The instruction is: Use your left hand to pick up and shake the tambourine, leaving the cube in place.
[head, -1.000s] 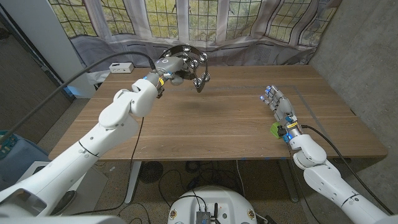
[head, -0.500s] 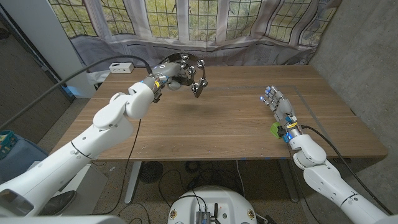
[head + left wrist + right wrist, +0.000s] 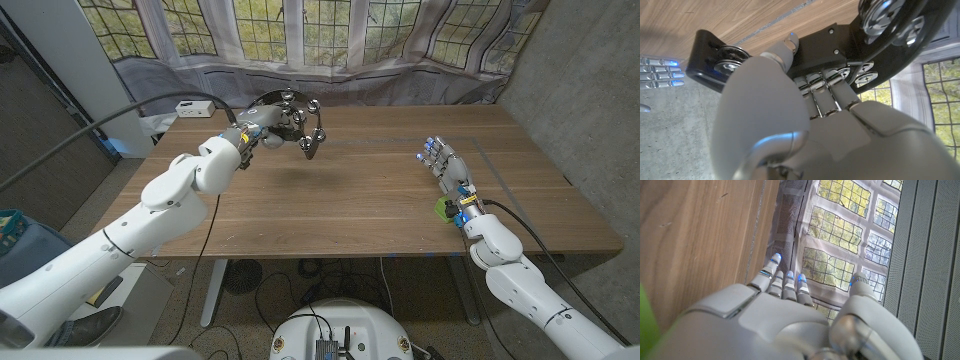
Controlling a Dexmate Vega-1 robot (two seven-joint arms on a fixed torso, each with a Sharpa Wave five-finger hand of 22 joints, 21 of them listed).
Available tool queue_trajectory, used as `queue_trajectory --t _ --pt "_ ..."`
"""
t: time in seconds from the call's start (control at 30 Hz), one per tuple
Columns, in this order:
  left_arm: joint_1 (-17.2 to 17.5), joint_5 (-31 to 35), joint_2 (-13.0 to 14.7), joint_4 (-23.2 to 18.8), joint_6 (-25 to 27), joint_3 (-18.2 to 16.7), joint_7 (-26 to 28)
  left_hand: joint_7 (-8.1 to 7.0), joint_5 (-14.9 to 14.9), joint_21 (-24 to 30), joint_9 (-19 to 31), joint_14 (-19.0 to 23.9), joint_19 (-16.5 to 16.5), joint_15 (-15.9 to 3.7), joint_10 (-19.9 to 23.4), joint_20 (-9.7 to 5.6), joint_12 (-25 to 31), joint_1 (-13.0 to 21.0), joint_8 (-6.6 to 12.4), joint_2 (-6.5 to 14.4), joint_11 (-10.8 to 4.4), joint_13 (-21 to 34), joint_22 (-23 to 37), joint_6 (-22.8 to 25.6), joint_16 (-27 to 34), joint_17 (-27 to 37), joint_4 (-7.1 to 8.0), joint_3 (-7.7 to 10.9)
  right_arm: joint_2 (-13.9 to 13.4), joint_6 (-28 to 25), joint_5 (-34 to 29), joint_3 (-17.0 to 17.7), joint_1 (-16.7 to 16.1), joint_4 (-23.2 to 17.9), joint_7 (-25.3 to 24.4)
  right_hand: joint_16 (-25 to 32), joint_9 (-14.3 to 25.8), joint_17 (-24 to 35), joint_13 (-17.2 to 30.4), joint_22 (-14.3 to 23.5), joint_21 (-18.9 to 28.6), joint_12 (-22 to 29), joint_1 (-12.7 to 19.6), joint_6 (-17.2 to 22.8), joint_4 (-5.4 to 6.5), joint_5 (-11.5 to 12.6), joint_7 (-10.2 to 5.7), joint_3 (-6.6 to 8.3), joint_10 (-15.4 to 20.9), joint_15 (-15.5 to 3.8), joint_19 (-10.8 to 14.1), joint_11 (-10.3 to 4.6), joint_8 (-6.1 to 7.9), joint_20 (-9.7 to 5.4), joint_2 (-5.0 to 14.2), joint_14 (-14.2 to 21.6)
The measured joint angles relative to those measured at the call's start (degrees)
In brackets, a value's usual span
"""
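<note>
Shifting slightly toward the far left since a second ago, the tambourine (image 3: 290,112) is held in the air over the tabletop's (image 3: 360,200) far left part by the left robot hand (image 3: 262,122). Fingers (image 3: 827,95) wrapped around its black frame are seen up close in the left wrist view. The right robot hand (image 3: 448,170) is kept unchanged, empty with fingers extended, the green cube (image 3: 443,208) just beside it.
</note>
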Motion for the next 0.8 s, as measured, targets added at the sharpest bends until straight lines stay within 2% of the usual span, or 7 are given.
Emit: queue_trajectory --t 0.8 --pt "0.1 -4.0 3.3 0.3 3.0 1.5 2.1 0.0 0.3 0.0 0.0 0.0 -0.3 0.0 0.0 0.09 0.1 0.0 -0.01 0.0 -0.01 0.2 0.3 0.0 -0.2 0.0 0.0 0.0 0.4 0.1 0.1 -0.1 0.1 0.3 -0.3 0.0 0.0 0.0 0.0 0.0 0.0 0.0 0.0 0.0 0.25 0.0 0.0 -0.25 0.0 0.0 0.0 0.0 0.0 0.0 0.0 0.0"
